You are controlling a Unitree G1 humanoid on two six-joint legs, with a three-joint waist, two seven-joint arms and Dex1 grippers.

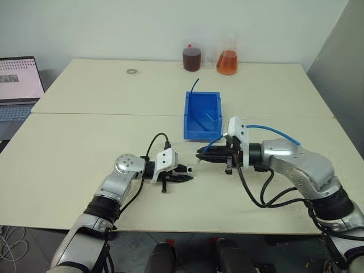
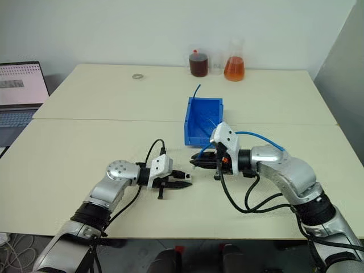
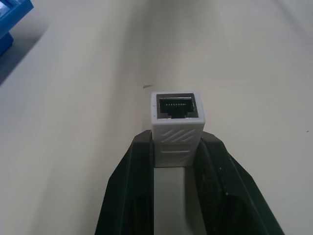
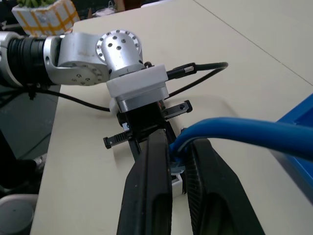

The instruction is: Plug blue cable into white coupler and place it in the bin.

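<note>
Presently, left hand (image 1: 183,178) clamps the white coupler (image 3: 177,122) above the near tabletop (image 1: 85,142). Right hand (image 1: 203,154) grips the blue cable (image 4: 244,132), facing it, just near of the bin (image 1: 196,111).

We see a white coupler (image 3: 177,128) with diagonal ribbing between black fingers (image 3: 128,196), a light-blue cable (image 4: 244,133), a bright-blue bin (image 1: 202,116), and a cream table (image 1: 85,148).
</note>
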